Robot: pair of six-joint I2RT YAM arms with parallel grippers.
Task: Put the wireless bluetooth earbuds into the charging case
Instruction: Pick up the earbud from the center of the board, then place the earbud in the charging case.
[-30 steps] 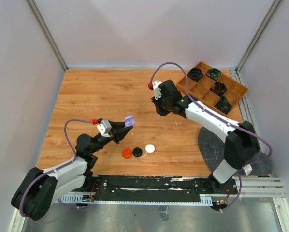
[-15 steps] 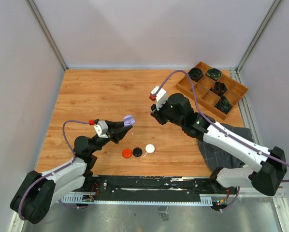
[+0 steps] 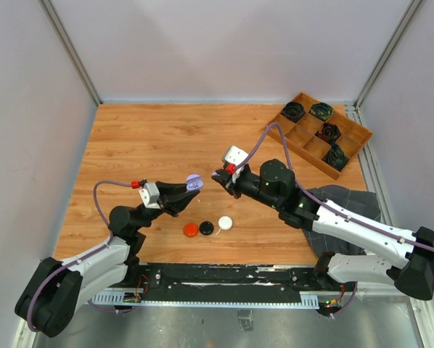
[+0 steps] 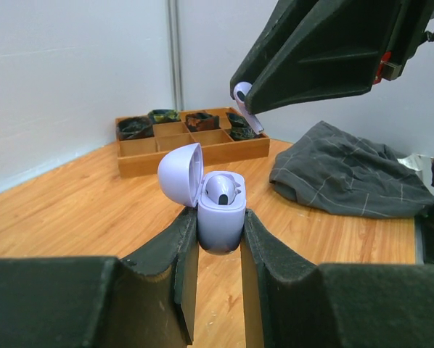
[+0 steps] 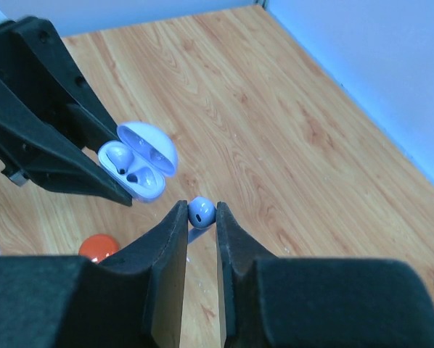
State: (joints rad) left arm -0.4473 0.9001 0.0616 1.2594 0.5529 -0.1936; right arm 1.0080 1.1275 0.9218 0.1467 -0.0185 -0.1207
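The left hand point(image 4: 218, 217) is clenching the charging case point(image 4: 220, 209) by its lower body, one finger pressing on each side; the case is being held upright off the tabletop point(image 3: 152, 138), its domed lid point(image 4: 181, 174) standing open to one side. The right hand point(image 5: 199, 214) is pinching a pale purple earbud point(image 5: 201, 211) between its fingertips; the earbud is hanging just beside the open case, apart from it.

The left wrist view is showing the earbud's stem slanting downward below the right hand; it is also showing a rounded pale form sitting in the case, and whether that is a seated earbud cannot be told. The right wrist view is looking into the case from above, showing two wells side by side.

The top view is showing the surroundings. A red disc point(image 3: 191, 230), a black disc point(image 3: 206, 227) and a white disc point(image 3: 225, 222) are lying in a row on the tabletop near both hands. A wooden tray point(image 3: 353, 135) at the far right corner is holding four black coiled bundles point(image 3: 329, 132), each in its own compartment. A grey cloth point(image 3: 340, 199) is lying beneath the right arm.
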